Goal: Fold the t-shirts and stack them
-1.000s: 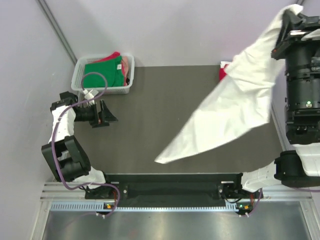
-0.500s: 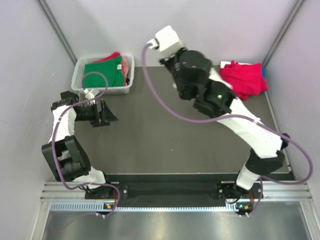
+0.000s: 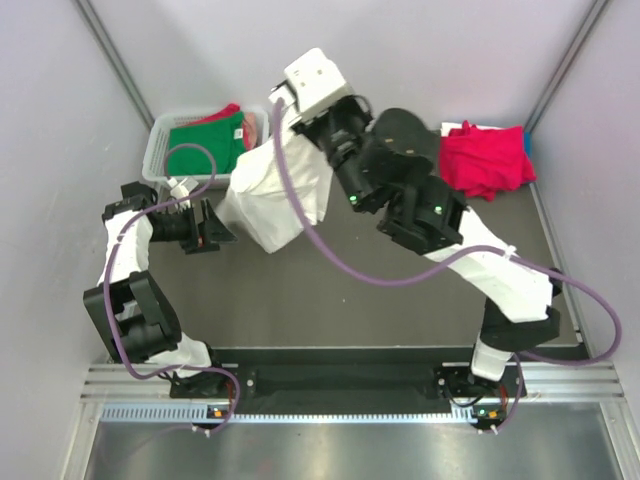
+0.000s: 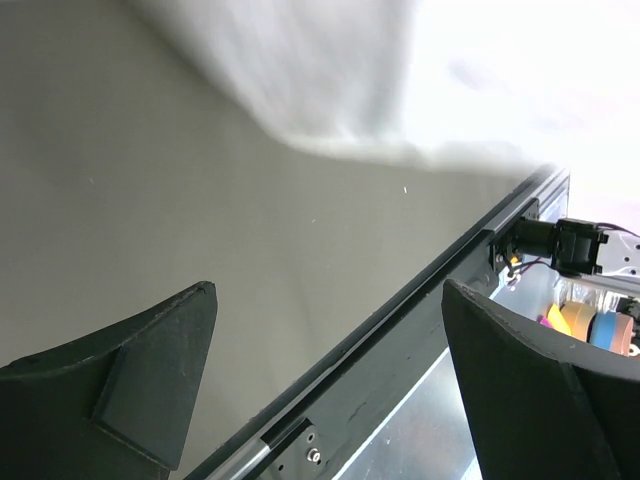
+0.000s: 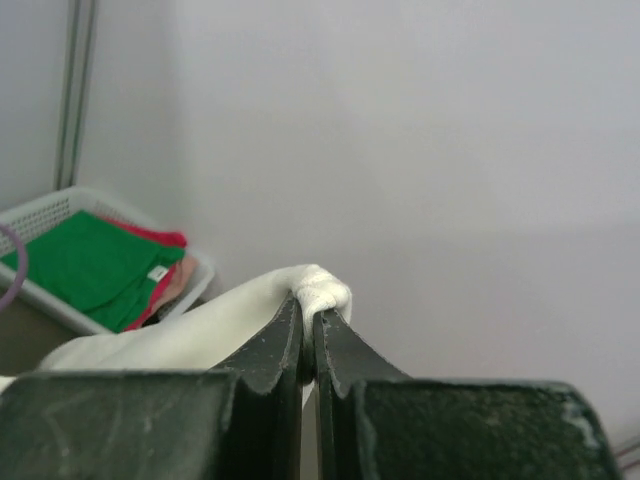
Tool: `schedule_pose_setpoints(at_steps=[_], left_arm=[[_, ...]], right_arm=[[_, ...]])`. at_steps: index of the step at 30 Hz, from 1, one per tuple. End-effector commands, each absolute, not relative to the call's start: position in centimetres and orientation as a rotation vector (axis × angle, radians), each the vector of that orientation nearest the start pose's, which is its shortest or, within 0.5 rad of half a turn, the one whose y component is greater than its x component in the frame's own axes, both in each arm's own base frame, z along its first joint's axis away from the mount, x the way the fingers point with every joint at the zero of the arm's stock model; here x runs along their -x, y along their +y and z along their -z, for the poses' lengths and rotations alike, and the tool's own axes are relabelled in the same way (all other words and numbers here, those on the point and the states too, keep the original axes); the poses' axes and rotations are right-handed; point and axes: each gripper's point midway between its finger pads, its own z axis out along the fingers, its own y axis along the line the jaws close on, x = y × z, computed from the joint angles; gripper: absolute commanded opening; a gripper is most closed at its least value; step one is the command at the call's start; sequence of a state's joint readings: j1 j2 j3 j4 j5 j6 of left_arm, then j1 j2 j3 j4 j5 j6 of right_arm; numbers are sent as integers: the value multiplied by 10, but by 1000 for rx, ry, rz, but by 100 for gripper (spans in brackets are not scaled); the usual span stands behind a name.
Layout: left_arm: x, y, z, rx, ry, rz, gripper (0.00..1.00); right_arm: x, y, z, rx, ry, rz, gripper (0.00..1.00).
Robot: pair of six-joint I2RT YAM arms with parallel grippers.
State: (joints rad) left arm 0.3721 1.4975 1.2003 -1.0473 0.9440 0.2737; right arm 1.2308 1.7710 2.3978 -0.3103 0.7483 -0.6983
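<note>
Swung across toward the basket [image 3: 153, 160], the right pincer [image 5: 310, 318] clamps the white t-shirt [image 3: 265, 195]; left pincer [image 4: 325, 290] gapes wide.

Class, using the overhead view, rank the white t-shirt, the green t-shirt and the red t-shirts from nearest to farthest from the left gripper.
1. white t-shirt: hanging just to the right of the left gripper.
2. green t-shirt: in the basket, beyond the gripper at the far left.
3. red t-shirts: heaped at the far right.
</note>
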Motion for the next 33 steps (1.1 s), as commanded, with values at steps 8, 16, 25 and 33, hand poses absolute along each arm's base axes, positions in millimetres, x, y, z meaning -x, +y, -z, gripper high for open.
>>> schedule_pose_setpoints(at_steps=[8, 16, 25, 33], left_arm=[[-293, -37, -180, -60, 2393, 1069, 98], [-292, -37, -186, -84, 2390, 1059, 98], [-293, -37, -188, -86, 2389, 1062, 98], [-292, -34, -198, -114, 2399, 1032, 98]], right_arm=[[-259, 232, -599, 359, 1319, 137, 0], [-236, 229, -462, 463, 1631, -17, 0], [-225, 200, -371, 420, 1816, 78, 0], [-242, 192, -346, 348, 1841, 231, 0]])
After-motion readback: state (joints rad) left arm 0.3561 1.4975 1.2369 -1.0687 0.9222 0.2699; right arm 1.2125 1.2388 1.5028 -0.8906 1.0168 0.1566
